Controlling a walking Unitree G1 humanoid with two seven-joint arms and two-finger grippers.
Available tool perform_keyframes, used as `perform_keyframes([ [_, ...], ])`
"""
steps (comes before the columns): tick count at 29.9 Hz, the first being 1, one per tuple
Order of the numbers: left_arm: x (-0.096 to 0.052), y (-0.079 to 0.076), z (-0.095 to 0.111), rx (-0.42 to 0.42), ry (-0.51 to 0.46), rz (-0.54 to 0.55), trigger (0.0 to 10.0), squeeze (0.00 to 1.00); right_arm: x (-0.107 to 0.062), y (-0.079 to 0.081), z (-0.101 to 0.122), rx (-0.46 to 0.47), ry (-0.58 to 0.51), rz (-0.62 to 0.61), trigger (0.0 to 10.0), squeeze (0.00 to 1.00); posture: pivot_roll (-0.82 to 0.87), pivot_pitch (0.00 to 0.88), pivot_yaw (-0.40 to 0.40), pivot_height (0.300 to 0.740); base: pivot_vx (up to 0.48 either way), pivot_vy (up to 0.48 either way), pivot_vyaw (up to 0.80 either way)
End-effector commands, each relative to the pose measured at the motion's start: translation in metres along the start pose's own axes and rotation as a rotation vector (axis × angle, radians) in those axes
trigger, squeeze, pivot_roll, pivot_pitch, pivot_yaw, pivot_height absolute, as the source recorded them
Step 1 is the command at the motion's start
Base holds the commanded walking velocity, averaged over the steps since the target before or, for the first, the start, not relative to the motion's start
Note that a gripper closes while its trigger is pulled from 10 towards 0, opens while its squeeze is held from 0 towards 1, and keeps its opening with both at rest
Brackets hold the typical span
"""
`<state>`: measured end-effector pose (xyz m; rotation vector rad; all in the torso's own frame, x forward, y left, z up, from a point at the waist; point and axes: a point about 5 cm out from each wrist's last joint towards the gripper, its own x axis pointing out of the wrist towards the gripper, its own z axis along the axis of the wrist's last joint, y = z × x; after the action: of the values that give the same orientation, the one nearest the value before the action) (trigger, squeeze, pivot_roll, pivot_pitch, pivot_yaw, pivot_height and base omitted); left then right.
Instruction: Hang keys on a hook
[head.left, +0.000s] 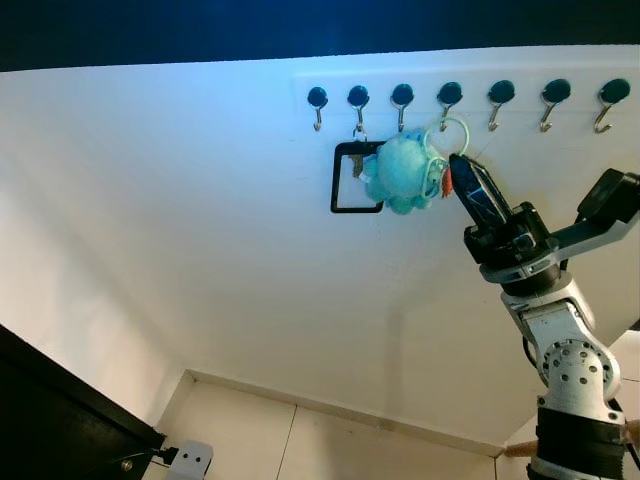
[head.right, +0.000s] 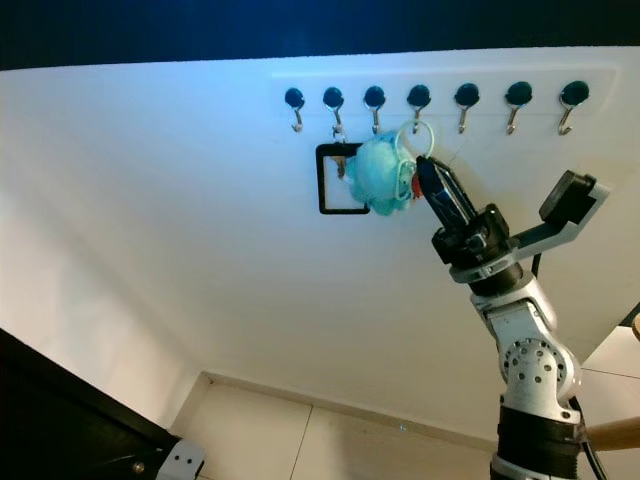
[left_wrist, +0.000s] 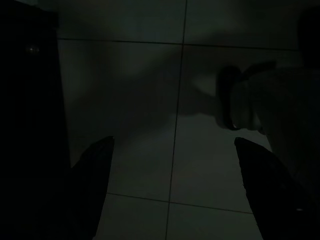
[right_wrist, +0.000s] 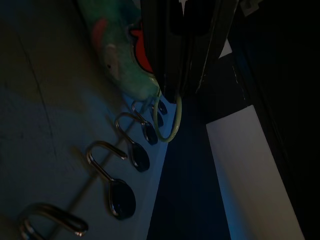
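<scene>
While the right gripper (head.left: 462, 170) pinches the fluffy teal keychain's pale green ring (head.left: 447, 135) at the fourth black-capped hook (head.left: 449, 97), next: nudge toward 12 o'clock, seat ring, release.

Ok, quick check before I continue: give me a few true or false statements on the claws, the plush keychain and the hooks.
1. The right claw is raised to the hook row, shut on the plush keychain. True.
2. The keychain's pale ring lies by the fourth hook from the left. True.
3. A black square frame hangs from the last hook on the right. False: it hangs from the second hook from the left.
4. The left claw grips the frame. False: it hangs open above the tiled floor.
</scene>
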<state>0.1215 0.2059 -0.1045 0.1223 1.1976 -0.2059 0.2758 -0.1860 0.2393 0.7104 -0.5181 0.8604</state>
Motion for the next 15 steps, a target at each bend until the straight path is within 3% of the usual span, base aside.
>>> perform_keyframes([
  [1,-0.001,0.004,-0.001,-0.037,-0.009,0.023,10.0,0.0,0.002,0.001,-0.004,0.026,-0.003,0.004,10.0,0.0,-0.15,0.061,0.124,0.74,0.0,0.0,0.0],
  [4,-0.003,0.014,0.004,-0.147,-0.06,0.057,10.0,0.0,0.002,0.001,-0.004,0.033,0.001,0.009,10.0,0.0,-0.15,0.061,0.123,0.74,0.0,0.0,0.0],
  [5,-0.003,0.014,0.004,-0.147,-0.06,0.057,10.0,0.0,0.002,0.001,-0.004,0.033,0.001,0.009,10.0,0.0,-0.15,0.061,0.123,0.74,0.0,0.0,0.0],
  [7,-0.007,0.028,0.013,-0.289,-0.155,0.098,10.0,0.0,0.002,0.002,-0.004,0.036,0.003,0.01,10.0,0.0,-0.15,0.062,0.123,0.74,0.0,0.0,0.0],
  [8,-0.007,0.028,0.013,-0.289,-0.155,0.098,10.0,0.0,0.002,0.002,-0.004,0.036,0.003,0.01,10.0,0.0,-0.15,0.062,0.123,0.74,0.0,0.0,0.0],
  [10,-0.018,0.056,0.028,-0.453,-0.319,0.14,10.0,0.0,0.002,0.001,-0.005,0.03,0.011,0.004,10.0,0.0,-0.15,0.063,0.123,0.74,0.0,0.0,0.0],
  [11,-0.018,0.056,0.028,-0.453,-0.319,0.14,10.0,0.0,0.002,0.001,-0.005,0.03,0.011,0.004,10.0,0.0,-0.15,0.063,0.123,0.74,0.0,0.0,0.0],
  [12,-0.027,0.075,0.036,-0.52,-0.426,0.154,10.0,0.0,0.002,0.001,-0.005,0.03,0.015,0.002,10.0,0.0,-0.15,0.063,0.123,0.74,0.0,0.0,0.0],
  [14,-0.03,0.079,0.038,-0.525,-0.448,0.155,10.0,0.0,0.002,0.001,-0.005,0.03,0.016,0.002,10.0,0.0,-0.15,0.063,0.123,0.74,0.0,0.0,0.0],
  [15,-0.037,0.091,0.038,-0.528,-0.491,0.159,10.0,0.0,0.002,0.001,-0.006,0.032,0.019,0.001,10.0,0.0,-0.14,0.066,0.114,0.74,0.0,0.0,0.0],
])
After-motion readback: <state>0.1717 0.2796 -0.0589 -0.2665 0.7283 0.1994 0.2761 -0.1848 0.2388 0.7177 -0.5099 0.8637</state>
